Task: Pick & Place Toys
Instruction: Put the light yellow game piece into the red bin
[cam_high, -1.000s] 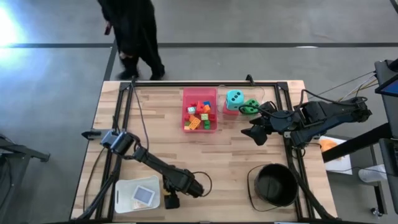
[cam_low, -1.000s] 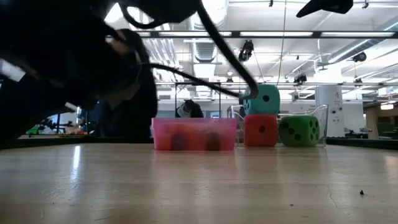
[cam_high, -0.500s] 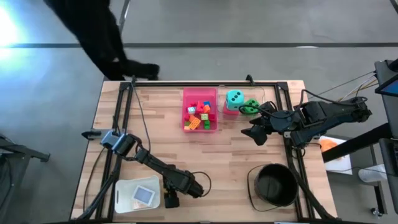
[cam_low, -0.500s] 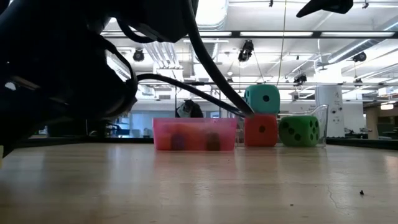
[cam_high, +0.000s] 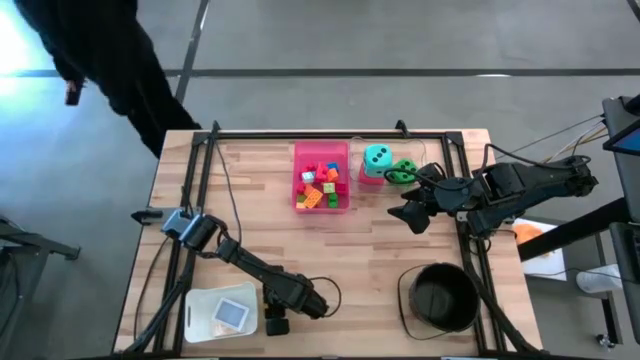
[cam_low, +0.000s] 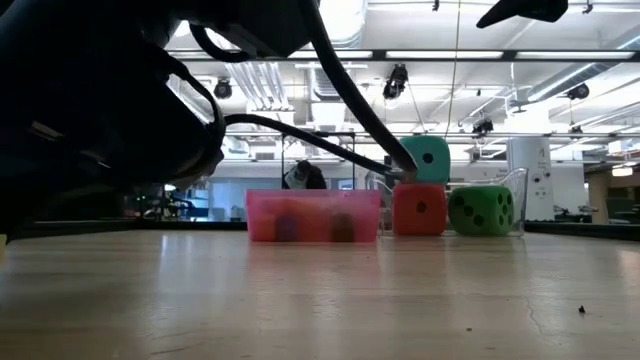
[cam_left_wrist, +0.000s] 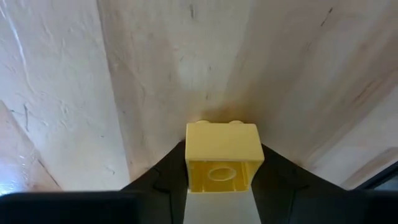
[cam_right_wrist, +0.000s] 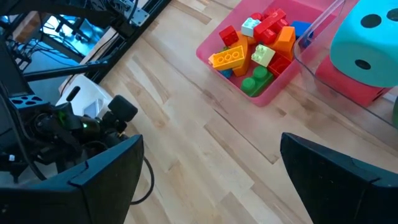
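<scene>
Down at the table's near edge, the left tool (cam_high: 276, 322) clamps 1 small yellow plastic brick (cam_left_wrist: 222, 156) squarely between its fingers, ready to lift; the right tool (cam_high: 411, 214) hangs wide open.

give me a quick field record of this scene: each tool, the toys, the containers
left tool: low at the table's near edge, beside the white tray; fingers against both sides of a yellow brick resting on the wood
right tool: open, empty, hovering right of the pink tray
pink tray: far centre of the table, filled with mixed bricks
dice: teal die stacked on red die, green die beside them, in a clear container
black bucket: near right corner
white tray contents: one flat card
</scene>
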